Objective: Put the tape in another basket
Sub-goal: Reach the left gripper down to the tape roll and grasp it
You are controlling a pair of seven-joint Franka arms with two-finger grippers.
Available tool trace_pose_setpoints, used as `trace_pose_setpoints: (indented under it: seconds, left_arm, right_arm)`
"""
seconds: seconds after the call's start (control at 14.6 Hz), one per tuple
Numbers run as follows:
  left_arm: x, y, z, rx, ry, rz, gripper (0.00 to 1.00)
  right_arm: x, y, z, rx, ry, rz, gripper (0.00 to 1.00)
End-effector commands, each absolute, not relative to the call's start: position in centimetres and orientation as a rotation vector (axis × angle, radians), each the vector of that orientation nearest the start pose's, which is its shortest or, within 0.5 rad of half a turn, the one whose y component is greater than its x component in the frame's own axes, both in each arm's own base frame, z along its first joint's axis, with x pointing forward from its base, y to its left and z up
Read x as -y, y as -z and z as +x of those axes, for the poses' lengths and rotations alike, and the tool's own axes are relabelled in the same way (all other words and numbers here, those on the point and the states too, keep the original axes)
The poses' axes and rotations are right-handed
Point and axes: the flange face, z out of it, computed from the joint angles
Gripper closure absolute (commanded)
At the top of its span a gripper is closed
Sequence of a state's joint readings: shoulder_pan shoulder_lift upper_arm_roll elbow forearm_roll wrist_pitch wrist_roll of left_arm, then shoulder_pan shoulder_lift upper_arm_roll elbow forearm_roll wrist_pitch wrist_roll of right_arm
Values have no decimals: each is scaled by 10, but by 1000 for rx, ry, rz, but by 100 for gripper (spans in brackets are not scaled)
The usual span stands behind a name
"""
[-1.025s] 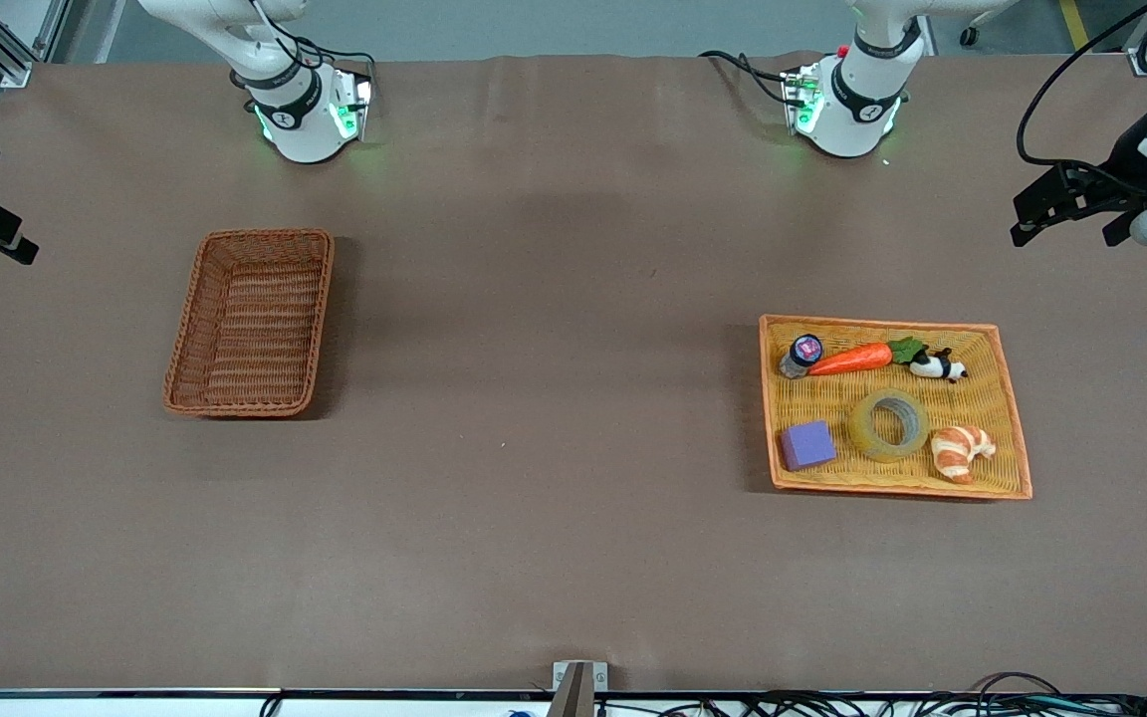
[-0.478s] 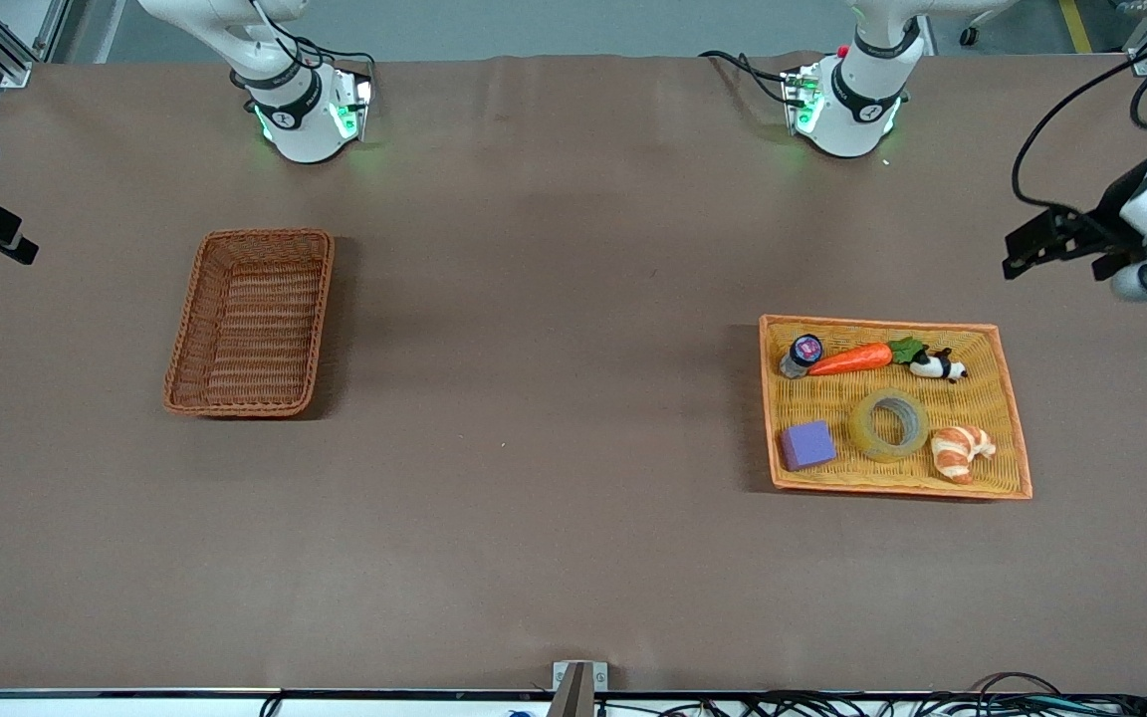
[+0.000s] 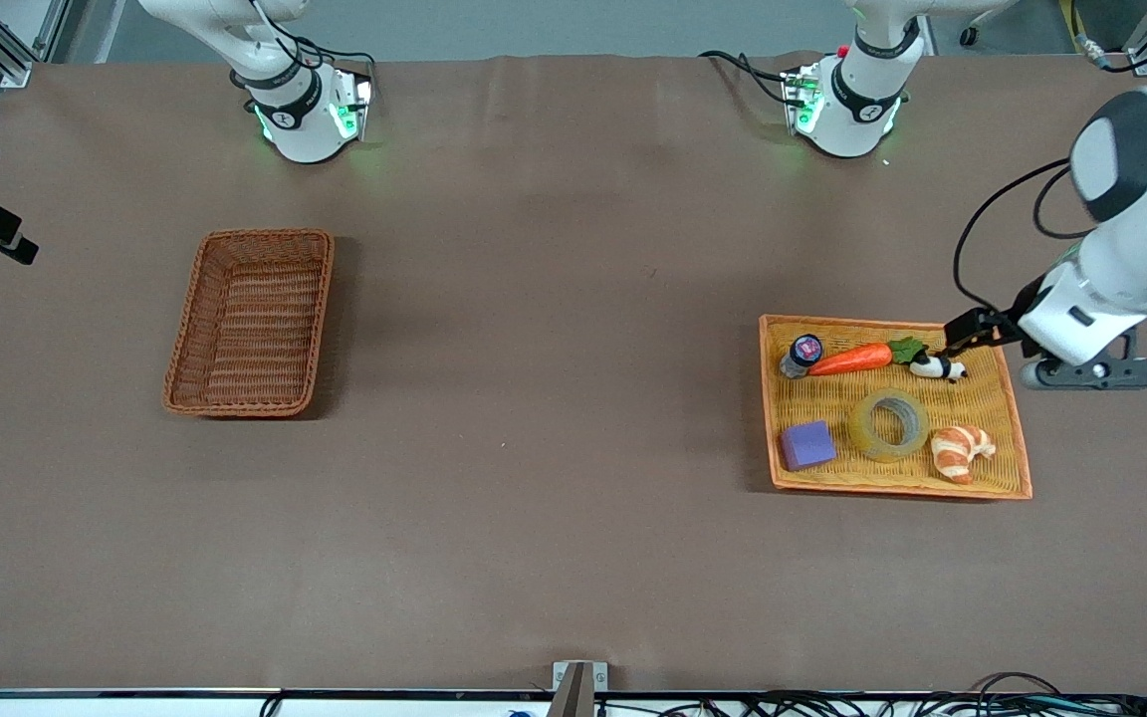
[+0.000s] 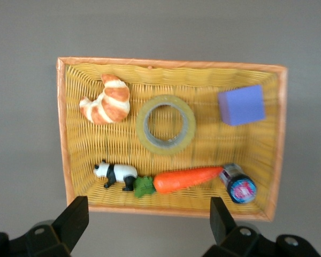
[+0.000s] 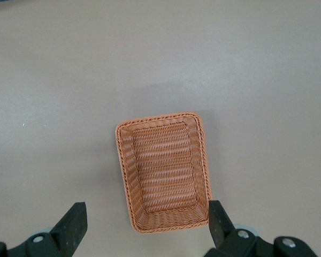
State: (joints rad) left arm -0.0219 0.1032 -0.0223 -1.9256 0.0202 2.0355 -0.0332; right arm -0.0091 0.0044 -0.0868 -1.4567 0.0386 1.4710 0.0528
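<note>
Tape (image 3: 889, 425) lies flat in the yellow tray (image 3: 1016, 438), lower right of the front view, between the purple block (image 3: 807, 444) and the croissant (image 3: 962, 451), with the carrot (image 3: 850, 358) above it. We see the left hand (image 3: 962, 333) over the tray's upper edge, fingers spread wide and holding nothing. Our right hand (image 5: 144, 222) hangs wide open and empty over the brown basket (image 3: 251, 321), which sits on the desk (image 3: 554, 398) at centre left; that arm waits.

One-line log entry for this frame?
stage: approach | left gripper: open, over tray edge | right gripper: open, waiting | tape: in tray | basket: holds nothing
</note>
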Motion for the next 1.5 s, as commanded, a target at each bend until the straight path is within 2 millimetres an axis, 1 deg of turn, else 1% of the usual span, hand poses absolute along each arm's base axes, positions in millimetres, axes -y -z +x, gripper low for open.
trace_pose_setpoints:
  seconds: [0.0,0.14,0.34,0.48,0.55,0.61,0.68,0.89,1.09,1.16,1.23,1.37,1.43]
  left_arm:
    - [14,-395,588,-33,23,-3106,0]
    - [13,-356,599,-33,47,-3110,0]
    - [14,-308,611,-68,113,-3110,0]
    - [10,-278,618,-159,157,-3050,4]
    - [5,-264,620,-165,168,-3041,6]
    - [6,-253,619,-161,160,-3045,9]
    - [6,-249,619,-162,151,-3045,11]
    - [6,-227,613,-162,93,-3051,22]
    - [10,-218,607,-170,63,-3053,44]
    - [10,-210,606,-173,44,-3053,51]
    - [11,-209,606,-175,42,-3053,60]
    - [10,-216,606,-171,44,-3052,81]
    - [10,-230,607,-164,54,-3048,87]
  right_arm:
    - [51,-667,542,-219,2,-3095,0]
    - [51,-667,542,-219,2,-3095,0]
    - [52,-667,541,-221,0,-3094,0]
    - [52,-667,541,-221,0,-3094,0]
    - [52,-667,541,-221,0,-3094,0]
    - [52,-667,541,-221,0,-3094,0]
    - [52,-667,541,-221,0,-3094,0]
    - [52,-667,541,-221,0,-3094,0]
    - [52,-667,541,-221,-3,-3094,0]
    - [52,-667,541,-221,-1,-3094,0]
    - [52,-667,541,-221,0,-3094,0]
    - [52,-667,541,-221,0,-3094,0]
    - [52,-667,541,-221,0,-3094,0]
